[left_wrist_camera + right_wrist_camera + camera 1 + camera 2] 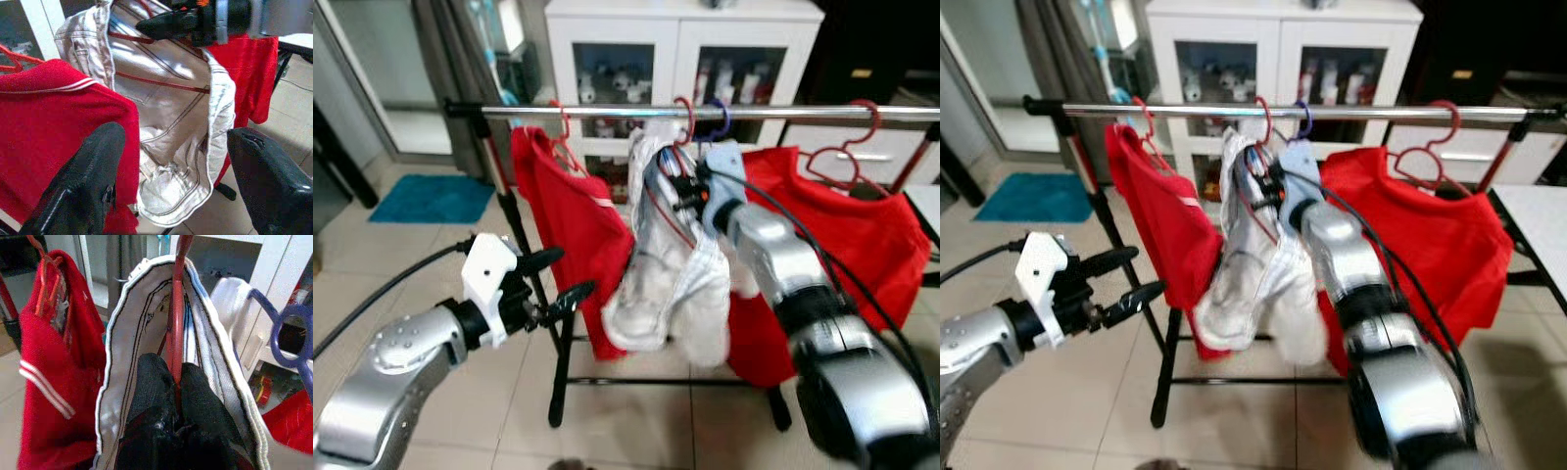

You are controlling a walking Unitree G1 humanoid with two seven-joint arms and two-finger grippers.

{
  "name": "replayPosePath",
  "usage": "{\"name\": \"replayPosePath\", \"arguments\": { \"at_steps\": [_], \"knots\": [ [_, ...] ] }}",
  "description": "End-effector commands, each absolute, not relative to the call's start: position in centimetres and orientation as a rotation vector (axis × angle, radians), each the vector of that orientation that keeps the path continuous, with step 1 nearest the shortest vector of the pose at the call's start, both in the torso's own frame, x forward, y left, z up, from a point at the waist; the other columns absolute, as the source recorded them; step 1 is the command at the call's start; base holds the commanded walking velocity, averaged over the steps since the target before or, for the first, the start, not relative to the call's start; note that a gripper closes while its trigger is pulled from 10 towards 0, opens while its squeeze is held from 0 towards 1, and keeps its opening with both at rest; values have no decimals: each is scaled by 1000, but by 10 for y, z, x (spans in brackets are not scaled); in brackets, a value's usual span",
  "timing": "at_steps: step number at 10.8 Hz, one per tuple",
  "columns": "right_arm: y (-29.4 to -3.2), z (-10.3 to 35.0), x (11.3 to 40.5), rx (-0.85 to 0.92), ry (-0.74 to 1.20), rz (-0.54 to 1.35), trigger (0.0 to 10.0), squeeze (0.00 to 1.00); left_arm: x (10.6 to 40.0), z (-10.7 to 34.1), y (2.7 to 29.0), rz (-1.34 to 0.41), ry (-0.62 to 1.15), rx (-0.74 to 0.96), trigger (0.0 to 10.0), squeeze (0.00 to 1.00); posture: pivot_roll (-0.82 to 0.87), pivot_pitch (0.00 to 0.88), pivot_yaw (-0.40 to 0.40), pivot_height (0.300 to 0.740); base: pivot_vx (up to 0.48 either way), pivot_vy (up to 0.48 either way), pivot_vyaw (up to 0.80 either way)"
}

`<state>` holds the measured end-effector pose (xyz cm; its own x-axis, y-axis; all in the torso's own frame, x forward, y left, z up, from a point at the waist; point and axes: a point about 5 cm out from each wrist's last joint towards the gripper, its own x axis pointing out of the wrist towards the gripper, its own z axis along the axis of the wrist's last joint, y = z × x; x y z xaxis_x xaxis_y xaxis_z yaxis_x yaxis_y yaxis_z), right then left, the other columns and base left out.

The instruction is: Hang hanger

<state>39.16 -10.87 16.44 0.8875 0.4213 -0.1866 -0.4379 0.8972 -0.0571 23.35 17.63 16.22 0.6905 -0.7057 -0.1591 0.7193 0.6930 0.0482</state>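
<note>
My right gripper (173, 382) pinches the red hanger (175, 323) carrying the white garment (671, 284), top centre, its hook over the rail (705, 114). Only letting go seems left. My left gripper (563, 274) waits wide, lower left.

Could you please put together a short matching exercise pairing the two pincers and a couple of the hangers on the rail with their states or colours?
Column one:
1. left pincer
2. right pincer
3. blue hanger
4. white garment

Column two:
A. draped on the red hanger held at the rail
B. open, apart from the clothes
C. hooked on the rail beside the red one
D. shut on the red hanger

Pairs: 1-B, 2-D, 3-C, 4-A
</note>
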Motion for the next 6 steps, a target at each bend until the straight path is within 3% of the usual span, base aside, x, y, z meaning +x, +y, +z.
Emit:
{"name": "replayPosePath", "arguments": {
  "at_steps": [1,6],
  "knots": [
    [-103,185,400,-85,101,438,10000,0,231,166,179,-799,138,120,10000,0,184,0,56,740,0,0,0],
    [-73,190,409,-73,218,428,10000,0,213,167,185,-781,178,120,10000,0,233,0,15,740,0,0,0]
  ]
}}
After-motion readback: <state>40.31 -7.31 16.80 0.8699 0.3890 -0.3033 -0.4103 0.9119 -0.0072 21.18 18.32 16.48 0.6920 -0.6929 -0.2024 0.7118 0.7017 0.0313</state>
